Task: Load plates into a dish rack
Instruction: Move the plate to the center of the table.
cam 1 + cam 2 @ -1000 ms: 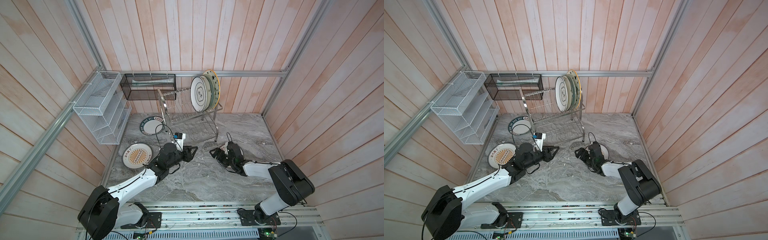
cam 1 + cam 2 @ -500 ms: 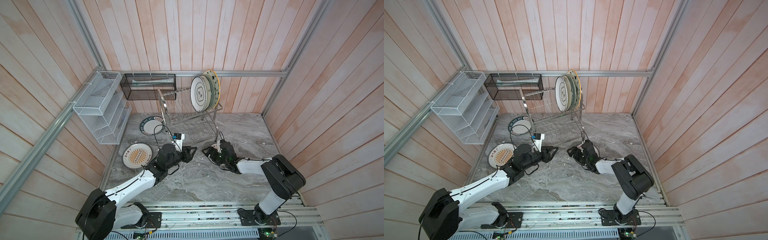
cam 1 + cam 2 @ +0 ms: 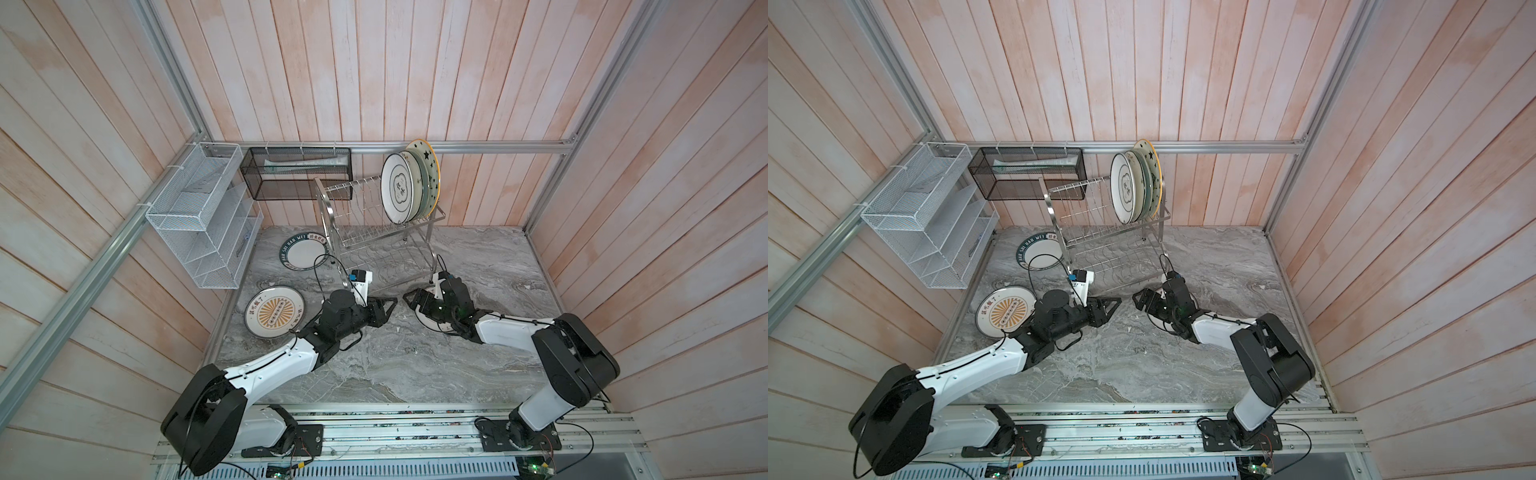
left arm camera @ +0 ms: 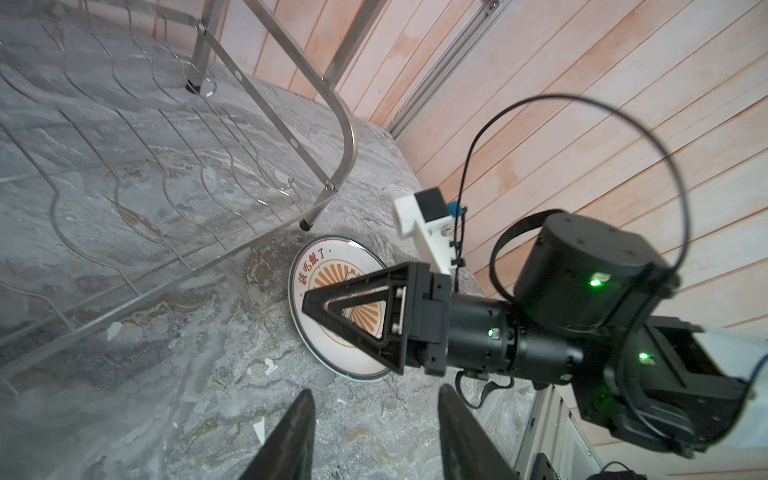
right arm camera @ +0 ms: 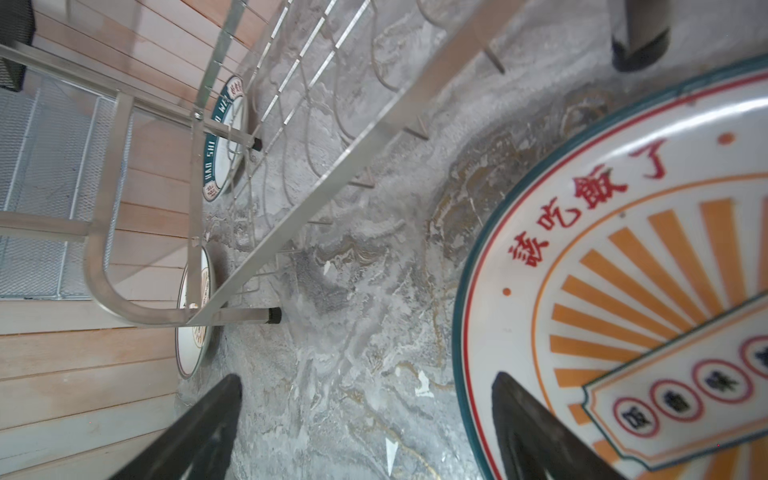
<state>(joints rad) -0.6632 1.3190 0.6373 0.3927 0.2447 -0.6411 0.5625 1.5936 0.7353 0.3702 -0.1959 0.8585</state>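
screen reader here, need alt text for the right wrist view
The open right claw straddles the teal rim of a round white plate with orange sunburst and red lettering on a grey marble tabletop; the steel wire dish rack stands beyond.

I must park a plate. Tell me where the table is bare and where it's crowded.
Bare: on the table, the near strip between the arm bases and the far corner right of the dish rack. Crowded: left edge, with a sunburst plate and green-rimmed plate; middle, where left gripper and right gripper face off.
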